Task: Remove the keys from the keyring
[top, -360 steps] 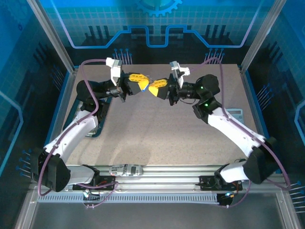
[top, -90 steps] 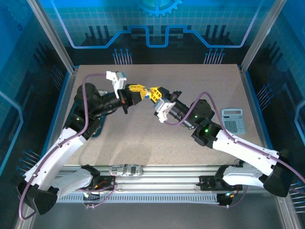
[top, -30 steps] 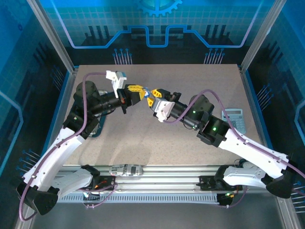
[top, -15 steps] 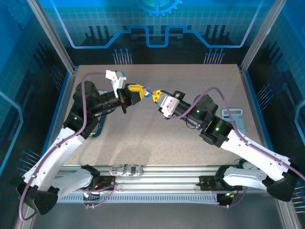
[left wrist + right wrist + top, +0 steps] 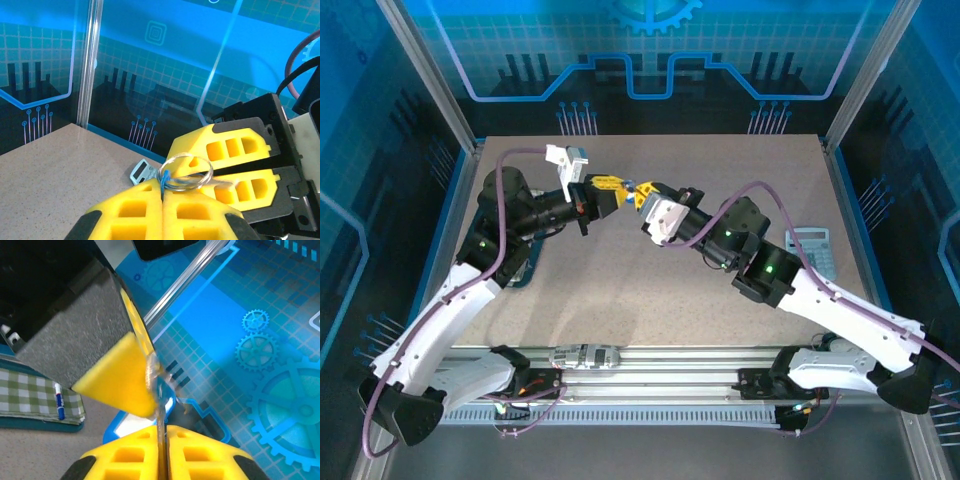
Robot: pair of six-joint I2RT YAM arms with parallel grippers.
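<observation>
Jaws of the left gripper (image 5: 162, 189) were pressed shut on the keys (image 5: 164, 177), with the blue head at their seam. Those of the right gripper (image 5: 161, 432) were slightly open around a key blade. Both items hung above the worktop (image 5: 620, 290), near the middle of its far edge. Left wrist view: loop face-on. Right wrist view: loop edge-on, a thin upright line. The pale blade appeared to point level towards the right gripper, its long axis running gripper to gripper.

My two yellow foam pads (image 5: 130, 460) are slightly open around a slim pale silver key blade (image 5: 159, 435), edge-on. Just above, a thin grey metal ring (image 5: 150, 372) sits against the left gripper's yellow foam pad (image 5: 117, 376).
</observation>
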